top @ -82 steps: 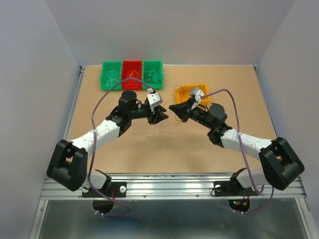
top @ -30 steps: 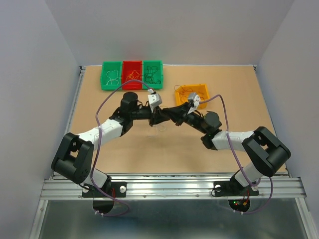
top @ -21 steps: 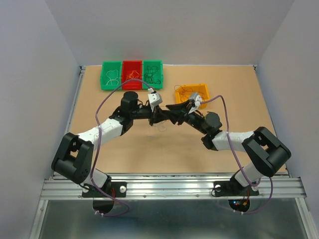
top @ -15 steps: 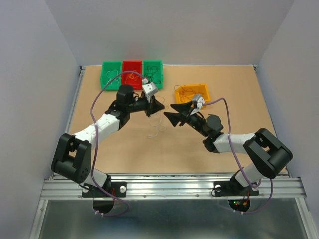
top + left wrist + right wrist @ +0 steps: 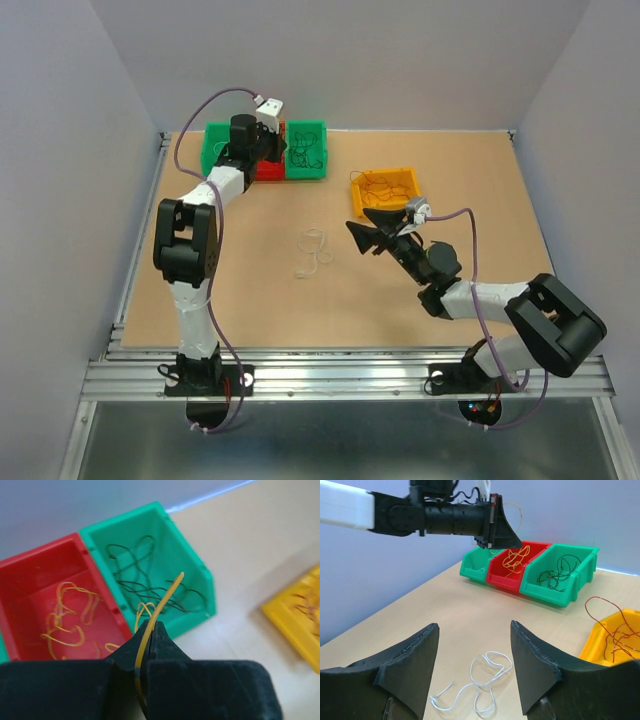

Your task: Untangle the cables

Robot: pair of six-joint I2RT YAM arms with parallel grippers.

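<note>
My left gripper (image 5: 150, 625) is shut on a thin orange cable (image 5: 167, 592) that curves up out of the jaw tips. It hangs above the red bin (image 5: 30, 580) at the back of the table (image 5: 450, 160); in the top view the left gripper (image 5: 265, 150) covers part of that bin. A white cable (image 5: 315, 250) lies in loose loops mid-table. My right gripper (image 5: 365, 228) is open just right of it and holds nothing. The right wrist view shows the white cable (image 5: 480, 682) on the table between and beyond the spread fingers (image 5: 415, 650).
The red bin (image 5: 270, 173) holds orange cables. Green bins flank it: the left one (image 5: 220, 160) has white wire, the right one (image 5: 307, 165) dark cables. A yellow bin (image 5: 400, 178) with reddish and dark cables stands behind the right gripper.
My left arm swung from mid-table to the back bins, carrying the orange cable. The right gripper opened and moved slightly to the right. The white cable now lies loose on the table.
</note>
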